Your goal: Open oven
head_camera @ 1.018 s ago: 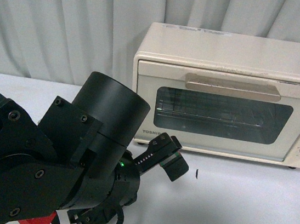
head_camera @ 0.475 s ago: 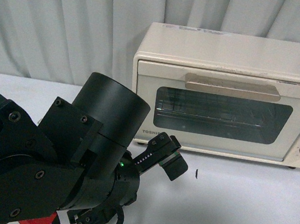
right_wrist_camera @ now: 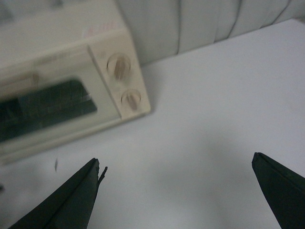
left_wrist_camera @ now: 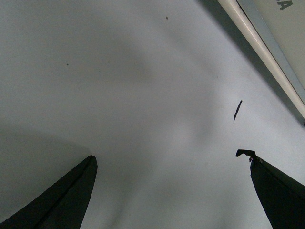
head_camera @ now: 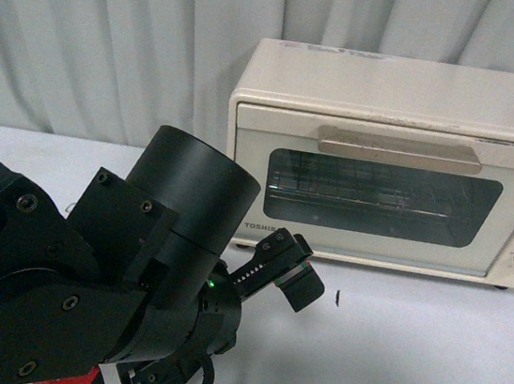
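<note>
While the cream-white boxy toaster oven (head_camera: pixel 397 97) sat with its glass-windowed door (head_camera: pixel 379 199) shut, the left gripper (left_wrist_camera: pixel 171 191) hung wide-jawed over the white table (left_wrist_camera: pixel 143 95), the oven's base just ahead; the right gripper (right_wrist_camera: pixel 176 191), likewise wide, faced the oven farther ahead.

The front view looks forward from the robot's body across the white counter (head_camera: pixel 424 365) to the oven (head_camera: pixel 393 163) and the curtain (head_camera: pixel 97 38), with the left arm (head_camera: pixel 83 292) close against the lens at lower left. The left wrist view faces steeply down, near the counter, framed by the left fingers (left_wrist_camera: pixel 62 200). The right wrist view, framed by the right fingers (right_wrist_camera: pixel 71 200), sits further back, tilted toward the oven's knob end. All three views share the small dark mark (head_camera: pixel 338 298) on the counter before the oven
</note>
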Motion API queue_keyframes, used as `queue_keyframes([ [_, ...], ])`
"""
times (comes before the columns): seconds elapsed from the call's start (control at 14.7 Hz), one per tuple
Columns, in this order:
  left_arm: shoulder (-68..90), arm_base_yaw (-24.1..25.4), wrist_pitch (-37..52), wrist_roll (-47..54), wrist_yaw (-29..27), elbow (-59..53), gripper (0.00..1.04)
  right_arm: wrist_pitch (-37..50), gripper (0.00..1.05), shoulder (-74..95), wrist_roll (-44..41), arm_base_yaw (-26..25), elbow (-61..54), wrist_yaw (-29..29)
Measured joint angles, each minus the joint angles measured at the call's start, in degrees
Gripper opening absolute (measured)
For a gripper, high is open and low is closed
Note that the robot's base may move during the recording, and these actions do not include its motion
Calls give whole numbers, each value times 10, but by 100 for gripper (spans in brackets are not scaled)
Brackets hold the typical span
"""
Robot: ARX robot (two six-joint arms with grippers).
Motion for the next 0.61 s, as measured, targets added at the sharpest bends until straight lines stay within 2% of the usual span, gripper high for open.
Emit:
queue_keyframes([
  [0.07,0,0,0,0,1,0,98,49,98,49,34,-29,32,-16],
  [0.14,0,0,0,0,0,0,98,94,98,96,44,-33,59,-23],
  [0.2,0,0,0,0,0,0,98,149,98,167,43,-28,94,-39],
  [0.34,0,0,0,0,1,0,98,215,98,310,11,-3,156,-33],
  [0.41,0,0,0,0,1,0,98,237,98,381,-32,11,197,-30],
  [0.48,0,0,0,0,1,0,98,271,98,542,-238,42,340,-19],
  [0.61,0,0,0,0,1,0,98,275,98,559,-273,45,353,-19],
])
